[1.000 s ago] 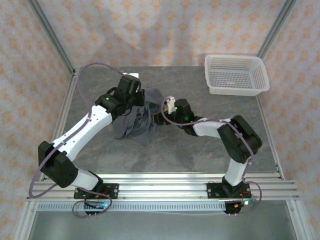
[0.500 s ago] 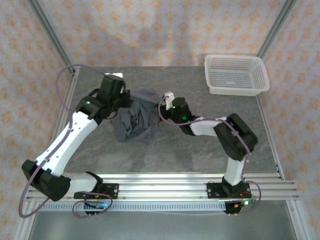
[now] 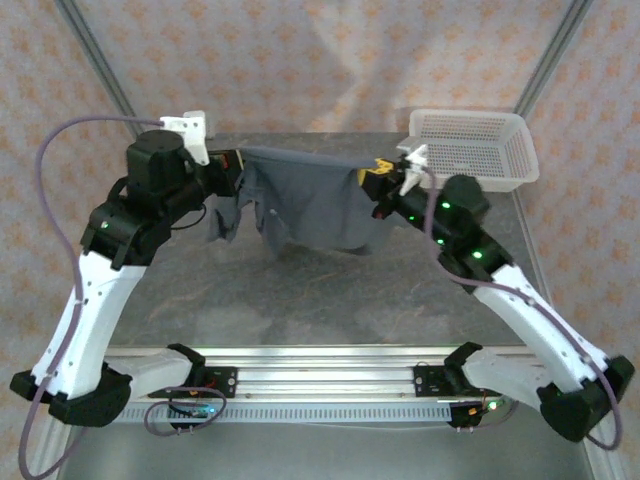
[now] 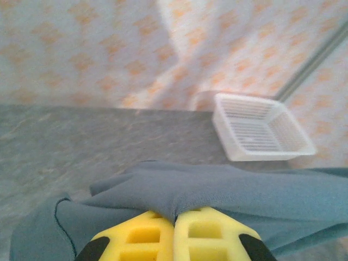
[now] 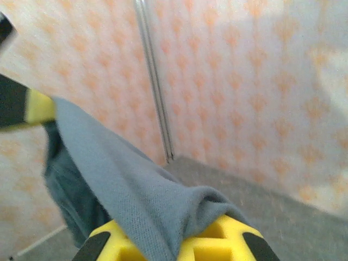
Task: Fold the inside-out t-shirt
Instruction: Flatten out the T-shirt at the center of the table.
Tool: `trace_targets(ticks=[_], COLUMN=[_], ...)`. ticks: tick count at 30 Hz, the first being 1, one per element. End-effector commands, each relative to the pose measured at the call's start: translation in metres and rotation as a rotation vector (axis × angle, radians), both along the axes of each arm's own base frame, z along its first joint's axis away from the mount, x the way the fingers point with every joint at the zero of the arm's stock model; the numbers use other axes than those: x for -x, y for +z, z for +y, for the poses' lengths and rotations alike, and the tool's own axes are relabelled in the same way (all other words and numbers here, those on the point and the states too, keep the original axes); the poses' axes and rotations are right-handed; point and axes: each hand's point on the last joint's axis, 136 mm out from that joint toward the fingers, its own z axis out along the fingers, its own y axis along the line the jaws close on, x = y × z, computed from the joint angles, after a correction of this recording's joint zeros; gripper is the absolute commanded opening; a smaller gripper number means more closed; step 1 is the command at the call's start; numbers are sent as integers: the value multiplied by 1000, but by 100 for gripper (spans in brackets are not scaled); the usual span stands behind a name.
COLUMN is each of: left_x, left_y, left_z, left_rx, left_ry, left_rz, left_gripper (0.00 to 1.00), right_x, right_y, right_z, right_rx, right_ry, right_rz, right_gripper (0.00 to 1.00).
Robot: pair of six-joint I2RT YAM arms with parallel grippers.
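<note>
The dark slate-grey inside-out t-shirt [image 3: 310, 200] hangs in the air above the back of the table, stretched between both arms, its lower part bunched and drooping. My left gripper [image 3: 236, 160] is shut on the shirt's left end; in the left wrist view the cloth [image 4: 217, 187] is pinched between the yellow fingers [image 4: 144, 236]. My right gripper [image 3: 378, 172] is shut on the right end; in the right wrist view the fabric [image 5: 136, 190] drapes over the yellow fingers [image 5: 228, 242] and runs off toward the other gripper at upper left.
A white mesh basket [image 3: 472, 150] stands at the back right corner of the grey table [image 3: 330, 300], close behind the right gripper; it also shows in the left wrist view as the basket [image 4: 261, 133]. Patterned walls and metal frame posts enclose the table.
Both arms rose and swung apart, lifting the shirt off the table and stretching it between them. The right gripper shut on the shirt's edge.
</note>
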Motion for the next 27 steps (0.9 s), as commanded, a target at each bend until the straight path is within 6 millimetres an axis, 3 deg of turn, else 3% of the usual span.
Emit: trace_targets(ticks=[1, 4, 6, 9, 11, 13, 14, 15, 17, 19, 21, 24, 26, 27], left_x=[24, 26, 16, -12, -30, -35, -34, -32, -25, -18, -13, -7, -3, -2], left_y=[56, 62, 49, -3, -64, -122, -150, -166, -188, -188, -185, -194, -211, -221], left_z=[16, 21, 21, 14, 6, 7, 9, 12, 25, 40, 54, 73, 89, 94], left_rx=[60, 66, 37, -39, -89, -105, -103, -91, -71, -63, -62, -73, -87, -95], left_ry=[18, 41, 59, 69, 66, 96, 118, 141, 215, 286, 350, 462, 570, 613], left_rz=[-196, -240, -206, -56, 111, 242, 289, 306, 296, 256, 222, 226, 285, 315], left_gripper=[0, 0, 0, 0, 0, 0, 3, 13, 38, 44, 49, 51, 51, 51], right_x=[25, 40, 36, 9, 2, 21, 43, 64, 105, 114, 95, 5, -58, -79], right_y=[26, 33, 20, -35, -96, -160, -186, -206, -223, -217, -210, -196, -196, -202], right_z=[-25, -24, -16, 5, 37, 73, 91, 105, 124, 127, 123, 96, 63, 49], right_rx=[-12, -58, -57, -105, -106, 19, 105, 172, 257, 260, 279, 216, 118, 91], right_ry=[-27, 29, 64, 93, 198, 336, 434, 525, 718, 804, 711, 237, -105, -223], right_rz=[-54, -69, -26, 138, 298, 459, 513, 553, 625, 671, 640, 553, 570, 604], right_gripper=[0, 0, 0, 0, 0, 0, 0, 2, 13, 24, 40, 68, 74, 73])
